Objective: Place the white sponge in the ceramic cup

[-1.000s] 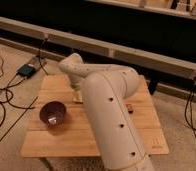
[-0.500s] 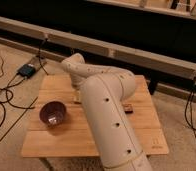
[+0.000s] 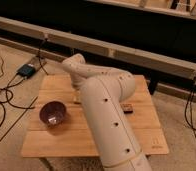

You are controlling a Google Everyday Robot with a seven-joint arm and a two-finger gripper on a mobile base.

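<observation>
White and smooth-shelled, the arm (image 3: 108,120) bends back over itself and ends in the tool (image 3: 78,98). The tool hangs low over the wooden surface (image 3: 56,141), just right of the purple bowl (image 3: 53,113) and a little farther back. The forearm hides most of the tool, which is part open, so it cannot be told whether it holds anything. Neither the white sponge nor the ceramic cup shows, since the arm covers the stretch of surface right of the bowl. Beyond the arm, farther right of the bowl, a dark flat bar (image 3: 127,108) lies on the boards. Black cables (image 3: 6,99) trail over the floor left of the bowl.
</observation>
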